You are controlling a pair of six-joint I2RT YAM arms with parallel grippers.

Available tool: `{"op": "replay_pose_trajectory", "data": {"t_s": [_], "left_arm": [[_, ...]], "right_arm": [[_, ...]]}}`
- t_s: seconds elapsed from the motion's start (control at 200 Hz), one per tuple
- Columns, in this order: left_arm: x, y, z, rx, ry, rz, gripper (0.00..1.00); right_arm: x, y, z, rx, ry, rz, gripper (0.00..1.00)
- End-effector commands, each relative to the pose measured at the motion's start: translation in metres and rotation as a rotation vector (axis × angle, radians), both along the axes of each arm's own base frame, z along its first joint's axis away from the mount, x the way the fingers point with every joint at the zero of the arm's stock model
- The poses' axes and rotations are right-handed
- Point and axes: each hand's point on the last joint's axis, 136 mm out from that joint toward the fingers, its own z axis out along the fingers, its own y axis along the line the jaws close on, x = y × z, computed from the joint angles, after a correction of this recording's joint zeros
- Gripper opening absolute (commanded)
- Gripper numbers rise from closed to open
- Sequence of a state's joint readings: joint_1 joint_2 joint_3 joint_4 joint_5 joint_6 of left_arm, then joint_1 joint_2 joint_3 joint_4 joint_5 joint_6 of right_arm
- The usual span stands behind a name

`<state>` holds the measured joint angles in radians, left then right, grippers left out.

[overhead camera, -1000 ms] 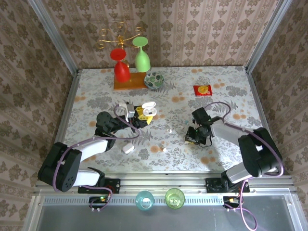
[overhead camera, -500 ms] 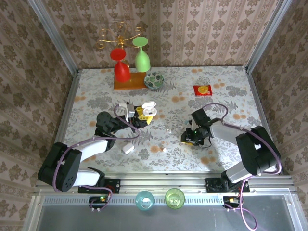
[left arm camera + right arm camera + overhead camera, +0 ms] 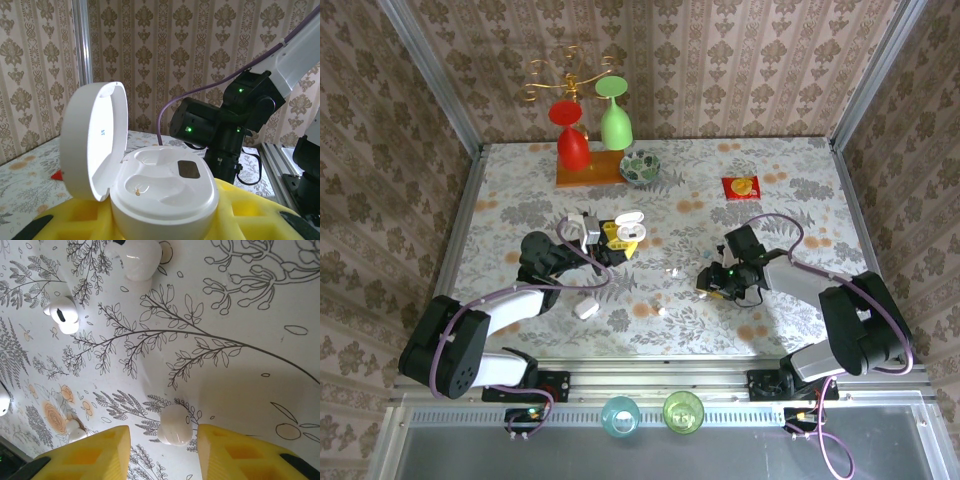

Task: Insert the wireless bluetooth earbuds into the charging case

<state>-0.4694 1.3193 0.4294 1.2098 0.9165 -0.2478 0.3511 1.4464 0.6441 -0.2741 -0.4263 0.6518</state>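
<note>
R pincer [image 3: 161,437] gapes astride earbud [image 3: 174,425], floral tbl [image 3: 225,315], damask walls [image 3: 720,60]; L pincer [image 3: 165,220] grips case [image 3: 165,190]

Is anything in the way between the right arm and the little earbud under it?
Nothing visible does. The earbud lies on the table between the open yellow fingers of the right end effector, with a gap on each side.

Left arm's yellow-padded claw [image 3: 618,238] clamps a white open-lidded charging case [image 3: 165,192]; right claw [image 3: 710,287] hangs low, jaws parted.
</note>
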Motion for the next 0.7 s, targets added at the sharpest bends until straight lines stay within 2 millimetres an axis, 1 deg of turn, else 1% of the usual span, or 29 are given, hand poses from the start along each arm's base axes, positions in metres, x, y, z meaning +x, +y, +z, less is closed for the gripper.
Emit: {"op": "replay_pose_trajectory", "data": {"t_s": [0.0,0.245,0.4,0.695], "left_arm": [[0.0,0.002,0.01,-0.016,-0.033,0.001,0.25],[-0.001,0.002,0.01,-0.016,-0.032,-0.003,0.25],[0.0,0.001,0.01,-0.015,-0.031,-0.002,0.25],[0.0,0.001,0.01,-0.016,-0.031,-0.001,0.25]], "right_arm": [[0.001,0.002,-0.002,0.019,-0.006,-0.008,0.42],[-0.001,0.005,-0.008,0.043,0.015,-0.008,0.4],[-0.006,0.006,-0.012,0.05,0.029,0.006,0.4],[-0.001,0.013,-0.005,0.102,0.003,0.002,0.39]]}}
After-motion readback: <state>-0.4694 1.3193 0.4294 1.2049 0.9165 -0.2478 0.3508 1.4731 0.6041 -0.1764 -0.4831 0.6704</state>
